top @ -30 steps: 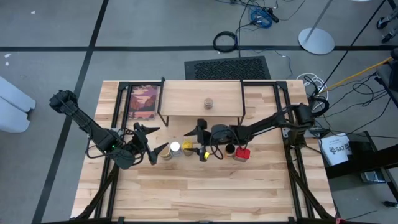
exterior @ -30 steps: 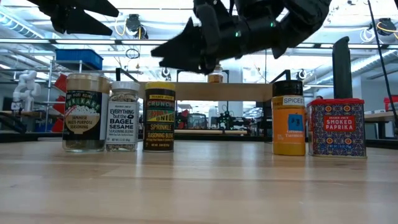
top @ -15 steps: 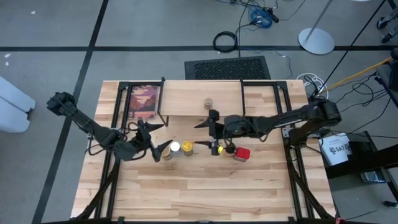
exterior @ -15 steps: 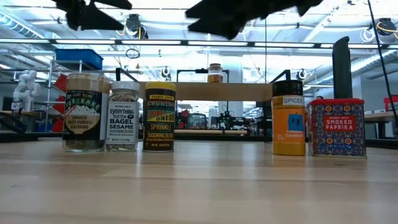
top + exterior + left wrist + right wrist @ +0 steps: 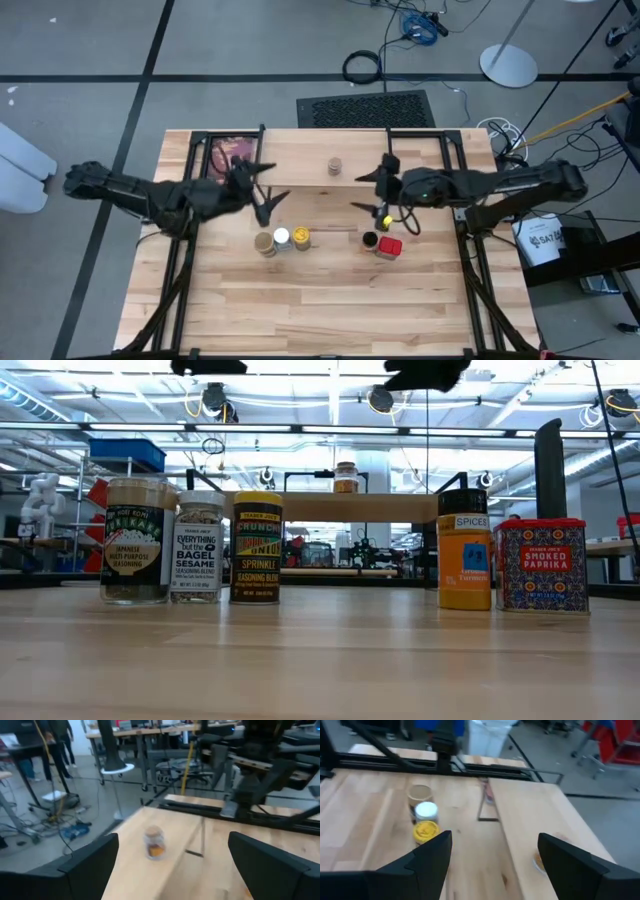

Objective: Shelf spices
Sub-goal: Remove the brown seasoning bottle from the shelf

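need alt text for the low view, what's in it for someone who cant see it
Five spice containers stand in a row on a wooden table: a tan jar, a bagel sesame jar and a yellow-lidded jar on the left, an orange jar and a red paprika tin on the right. Behind them, one small jar sits on the shelf.

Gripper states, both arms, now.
Left gripper: open, holding nothing, above the shelf's front edge.
Right gripper: open, holding nothing, also by the shelf.

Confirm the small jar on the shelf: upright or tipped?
Upright: the small jar stands lid up on the shelf in the low view.
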You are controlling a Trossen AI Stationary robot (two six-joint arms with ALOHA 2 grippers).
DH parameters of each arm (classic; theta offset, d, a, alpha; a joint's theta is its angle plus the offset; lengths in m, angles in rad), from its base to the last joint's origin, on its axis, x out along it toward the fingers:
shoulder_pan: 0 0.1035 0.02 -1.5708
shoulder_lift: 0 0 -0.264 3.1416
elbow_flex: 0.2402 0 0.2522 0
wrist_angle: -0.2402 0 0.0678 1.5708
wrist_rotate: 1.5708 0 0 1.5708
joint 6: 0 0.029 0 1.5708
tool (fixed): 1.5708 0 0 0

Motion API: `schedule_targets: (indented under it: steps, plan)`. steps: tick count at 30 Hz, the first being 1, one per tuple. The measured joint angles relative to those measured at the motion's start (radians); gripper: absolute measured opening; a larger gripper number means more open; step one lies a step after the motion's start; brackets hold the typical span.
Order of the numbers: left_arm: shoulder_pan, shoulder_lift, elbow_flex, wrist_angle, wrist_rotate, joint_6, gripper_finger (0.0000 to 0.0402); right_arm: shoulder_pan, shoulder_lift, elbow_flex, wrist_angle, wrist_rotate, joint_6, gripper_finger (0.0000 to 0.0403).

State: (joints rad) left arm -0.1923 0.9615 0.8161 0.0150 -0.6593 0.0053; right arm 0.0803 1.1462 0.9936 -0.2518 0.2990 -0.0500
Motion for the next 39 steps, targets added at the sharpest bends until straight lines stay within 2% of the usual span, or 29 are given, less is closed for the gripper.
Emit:
schedule_targets:
  steps: [8, 13, 17, 20, 28, 31, 39]
  plan:
    - [0.253, 0.034, 0.008, 0.048, 0.26, 0.038, 0.0386, 0.0, -0.073, 0.0, -0.144, 0.024, 0.036, 0.0283]
    - [0.366, 0.121, 0.008, 0.152, 0.399, 0.058, 0.0386, -0.001, -0.068, 0.0, -0.151, 0.044, 0.036, 0.0283]
    - [0.425, 0.217, 0.008, 0.267, 0.472, 0.063, 0.0386, -0.001, -0.068, 0.0, -0.152, 0.044, 0.035, 0.0283]
    - [0.454, 0.289, 0.009, 0.334, 0.541, 0.061, 0.0386, -0.001, -0.067, 0.0, -0.154, 0.044, 0.035, 0.0283]
    - [0.463, 0.455, 0.095, 0.337, 0.67, 0.055, 0.0386, -0.001, -0.067, 0.0, -0.203, 0.075, 0.033, 0.0283]
    - [0.463, 0.505, 0.148, 0.326, 0.686, 0.055, 0.0386, -0.001, -0.067, 0.0, -0.207, 0.095, 0.034, 0.0283]
    - [0.464, 0.558, 0.256, 0.153, 0.694, 0.075, 0.0386, -0.001, -0.067, 0.0, -0.221, 0.095, 0.038, 0.0283]
